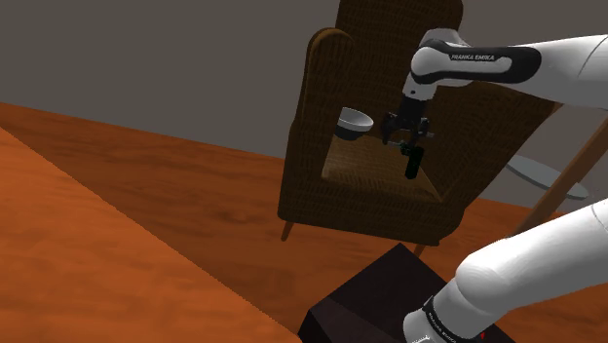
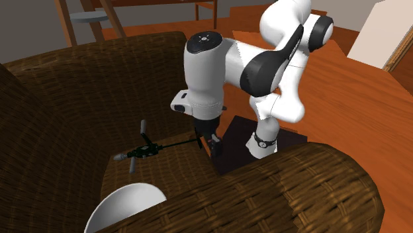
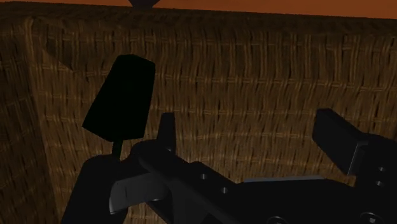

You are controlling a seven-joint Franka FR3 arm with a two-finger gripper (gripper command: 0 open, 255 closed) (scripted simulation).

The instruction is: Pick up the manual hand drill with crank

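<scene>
The hand drill (image 2: 147,150) is dark green and black and lies flat on the woven seat of a brown wicker armchair (image 2: 73,79). Its crank knob (image 2: 143,126) sticks up, and its thin shaft runs toward my gripper (image 2: 210,141). The gripper hangs just above the seat at the shaft's end, fingers pointing down. In the wrist view my gripper (image 3: 248,137) is open, its fingers (image 3: 343,146) wide apart, and a black knob of the drill (image 3: 124,98) stands just beyond the other finger. From the shoulder view the gripper (image 1: 412,164) is low inside the chair (image 1: 312,156).
A white bowl (image 2: 126,206) (image 1: 354,122) rests on the seat close to the drill. The chair's back and armrests wall in the seat on three sides. My dark stand (image 1: 385,292) sits on an orange wooden floor. A small round grey table (image 1: 534,173) stands behind the chair.
</scene>
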